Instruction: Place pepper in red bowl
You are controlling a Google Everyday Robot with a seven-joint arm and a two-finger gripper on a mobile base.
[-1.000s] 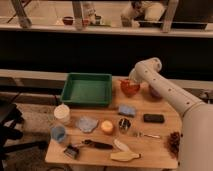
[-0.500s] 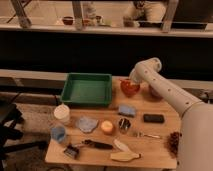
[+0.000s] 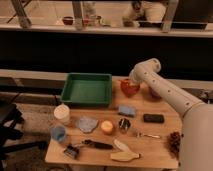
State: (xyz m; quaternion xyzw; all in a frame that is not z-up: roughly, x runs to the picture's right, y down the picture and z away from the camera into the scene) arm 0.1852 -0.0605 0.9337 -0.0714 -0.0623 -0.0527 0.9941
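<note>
The red bowl stands on the wooden table, just right of the green tray. My gripper hangs from the white arm and points down right over the bowl, at its rim. The pepper cannot be told apart from the bowl and gripper; it is hidden there or blends with the red. The purple bowl is mostly hidden behind my arm.
On the table are a white cup, a blue cup, a grey cloth, an orange, a blue sponge, a small tin, a black block, a pine cone and utensils along the front edge.
</note>
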